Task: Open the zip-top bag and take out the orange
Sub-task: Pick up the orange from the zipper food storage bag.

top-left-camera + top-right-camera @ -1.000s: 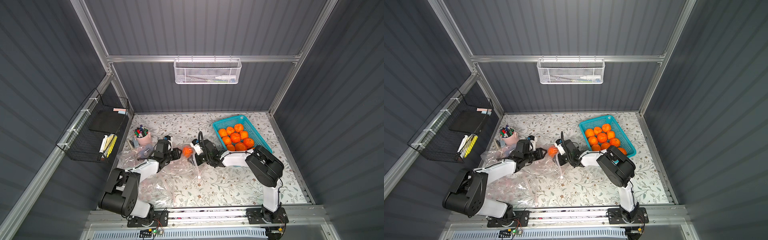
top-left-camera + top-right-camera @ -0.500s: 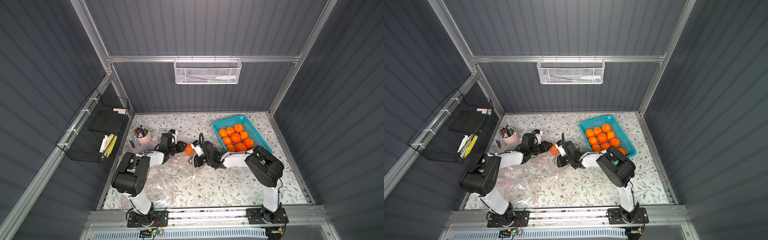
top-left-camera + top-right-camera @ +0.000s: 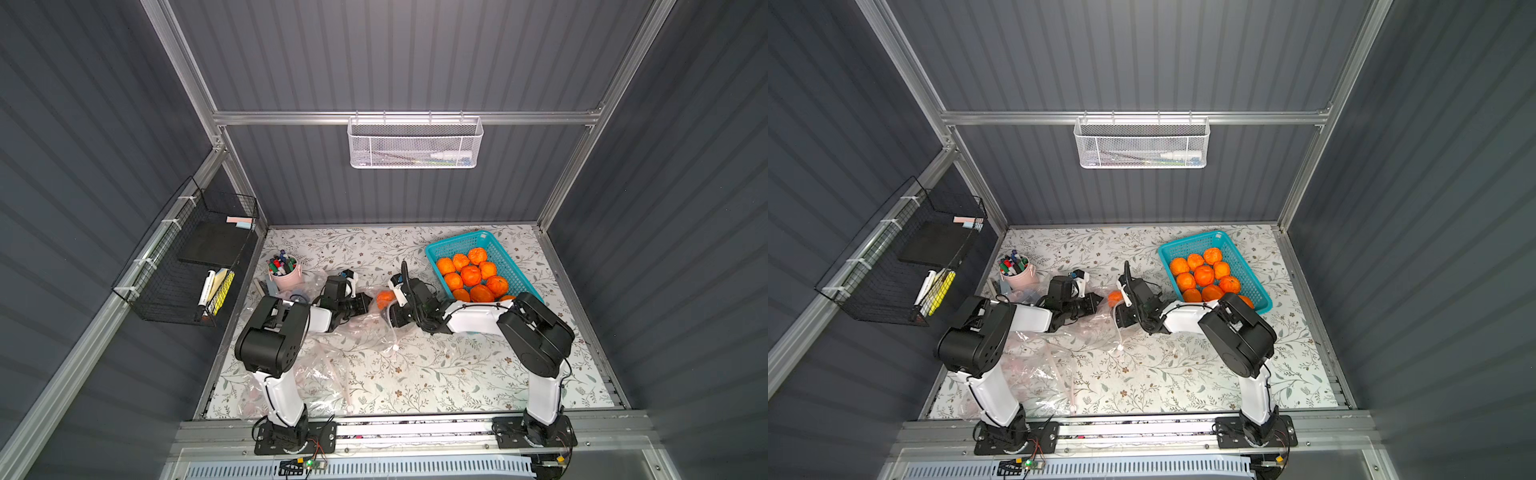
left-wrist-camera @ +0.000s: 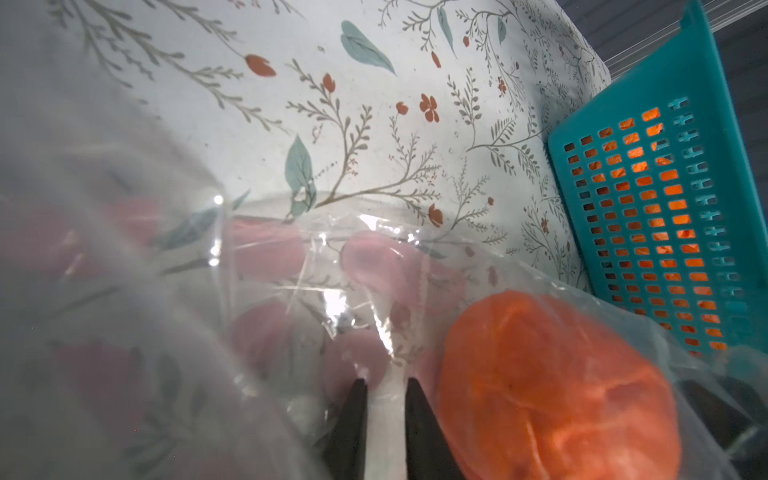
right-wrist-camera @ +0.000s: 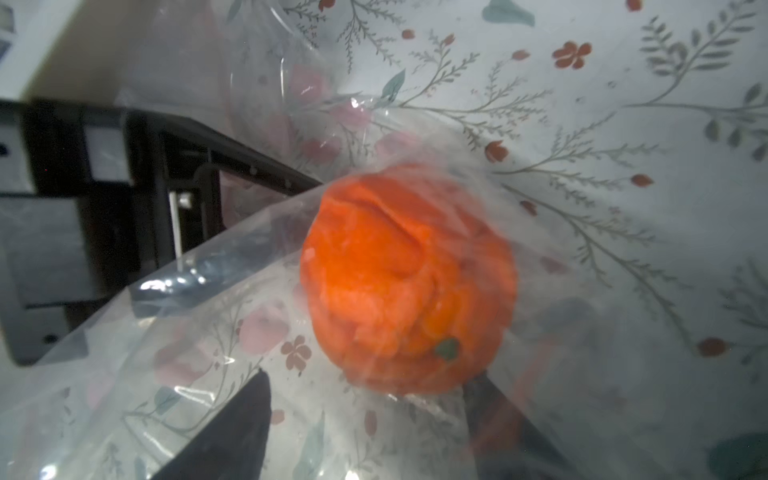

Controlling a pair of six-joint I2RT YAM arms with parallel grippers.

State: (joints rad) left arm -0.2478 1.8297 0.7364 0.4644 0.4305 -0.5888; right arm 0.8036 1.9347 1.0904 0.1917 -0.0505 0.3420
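Note:
The orange (image 5: 407, 282) lies inside the clear zip-top bag (image 3: 357, 332) at mid-table, seen in both top views (image 3: 1115, 297). My left gripper (image 4: 385, 388) sits just left of the orange (image 4: 557, 386), its jaws nearly together on a white strip of the bag's edge. My right gripper (image 5: 370, 390) is open on the orange's right side, with the fruit just beyond its fingertips and bag film over it. In both top views the left gripper (image 3: 366, 303) and right gripper (image 3: 391, 309) face each other across the orange (image 3: 384, 300).
A teal basket (image 3: 432, 249) of several oranges stands at the back right, close behind my right arm. A pink cup of pens (image 3: 284, 274) stands at the back left. More crumpled clear bags (image 3: 320, 374) cover the front left.
My left arm has swung in towards the orange and its jaws have closed on the bag's edge. My right gripper's jaws have opened wider. The orange has shifted a little to the right.

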